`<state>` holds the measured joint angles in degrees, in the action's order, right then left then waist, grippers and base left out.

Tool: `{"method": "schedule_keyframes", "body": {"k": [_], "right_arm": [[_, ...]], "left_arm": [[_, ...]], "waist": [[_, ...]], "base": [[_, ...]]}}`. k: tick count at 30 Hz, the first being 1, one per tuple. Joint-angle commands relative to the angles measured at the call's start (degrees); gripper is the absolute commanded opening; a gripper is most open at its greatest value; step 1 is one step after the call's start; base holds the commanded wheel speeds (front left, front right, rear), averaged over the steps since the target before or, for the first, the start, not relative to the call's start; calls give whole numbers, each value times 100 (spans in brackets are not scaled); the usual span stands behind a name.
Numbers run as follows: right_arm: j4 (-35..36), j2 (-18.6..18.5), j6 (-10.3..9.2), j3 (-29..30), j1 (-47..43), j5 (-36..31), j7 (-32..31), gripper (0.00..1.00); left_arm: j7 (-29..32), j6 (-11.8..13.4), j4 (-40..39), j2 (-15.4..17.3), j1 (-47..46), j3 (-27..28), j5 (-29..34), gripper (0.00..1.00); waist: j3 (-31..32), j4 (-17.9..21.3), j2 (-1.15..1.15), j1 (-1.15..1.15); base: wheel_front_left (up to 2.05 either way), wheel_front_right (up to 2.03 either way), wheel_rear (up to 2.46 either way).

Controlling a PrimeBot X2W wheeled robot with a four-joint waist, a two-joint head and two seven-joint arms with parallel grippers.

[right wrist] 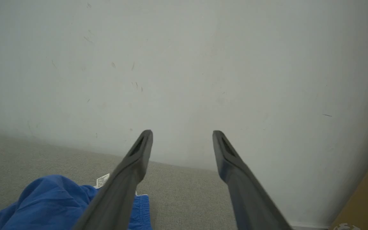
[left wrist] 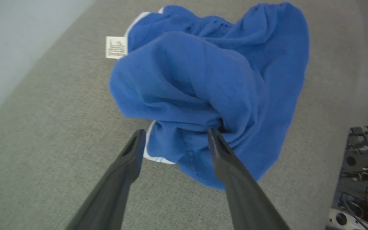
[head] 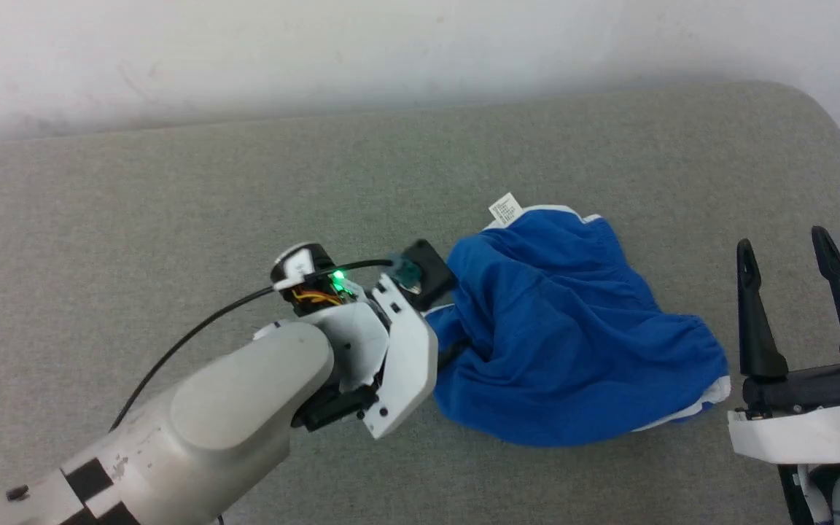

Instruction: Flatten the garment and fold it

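The garment (head: 573,328) is lying crumpled in a heap on the grey cushioned surface (head: 172,204). In the head view its long axis is running diagonally from the white label (head: 505,208) at the far end, which is pointing toward the wall (head: 318,44), down to a white-trimmed edge nearest the right hand (head: 782,239). The left hand (left wrist: 176,131) is standing open at the heap's left side, one fingertip hovering above a blue fold and the other sitting just beside the white hem, clamping nothing. The right hand is hovering spread and empty, near the garment's right side.
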<state>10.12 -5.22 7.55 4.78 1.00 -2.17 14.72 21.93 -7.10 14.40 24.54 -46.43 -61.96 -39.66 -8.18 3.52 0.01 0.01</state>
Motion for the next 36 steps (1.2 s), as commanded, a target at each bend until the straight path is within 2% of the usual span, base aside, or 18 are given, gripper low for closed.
{"method": "schedule_keyframes", "body": {"k": [1,4,9,14,18,19,20,21,24,27,32,36], "right_arm": [[-3,33,-6,-10,66,-45,28,100],[-26,60,-6,-34,170,-75,28,100],[-94,113,-6,-131,335,-99,28,100],[-224,162,-6,-223,527,-142,28,100],[-312,193,-6,-256,627,-143,28,100],[-331,200,-6,-248,631,-139,28,100],[-345,205,-6,-236,635,-137,28,100],[-354,209,-6,-216,630,-138,28,100],[-371,220,-6,-121,555,-140,28,100],[-386,225,-6,-96,452,-142,28,100],[-404,229,-6,-44,247,-183,28,100],[-411,230,-6,-33,99,-231,28,100]], "left_arm": [[163,-37,-55,78,-173,-182,-175,100],[698,-38,-135,215,-508,-766,-755,100],[1307,-38,-37,184,-805,-1104,-1096,100],[2347,-38,-95,60,-483,-1136,-579,100],[2829,-38,-224,108,-201,-1138,-260,100],[2899,-38,-246,122,-157,-1138,-237,87],[2962,-38,-259,145,-127,-1138,-245,15],[2992,-38,-306,166,-120,-1138,-240,0],[2577,-38,-388,234,-245,-1139,-320,0],[1720,-38,-311,393,-464,-1138,-657,0],[362,-38,-158,843,-731,-935,-926,0],[-203,8,-169,1254,-569,-651,-1116,0]], "waist": [[-137,124,-1,-1],[-270,237,-1,-1],[-521,461,-1,-1],[-798,668,-1,-1],[-925,768,-1,-1],[-935,771,-1,-1],[-935,762,-1,-1],[-925,742,-1,-1],[-814,591,-1,-1],[-633,406,-1,-1],[-292,45,-1,-1],[-103,-232,-1,-1]], "base": [[0,0,0],[0,0,0],[0,0,0],[0,0,0],[0,0,0],[0,0,0],[0,0,0],[0,0,0],[0,0,0],[0,0,0],[0,0,0],[0,0,0]]}}
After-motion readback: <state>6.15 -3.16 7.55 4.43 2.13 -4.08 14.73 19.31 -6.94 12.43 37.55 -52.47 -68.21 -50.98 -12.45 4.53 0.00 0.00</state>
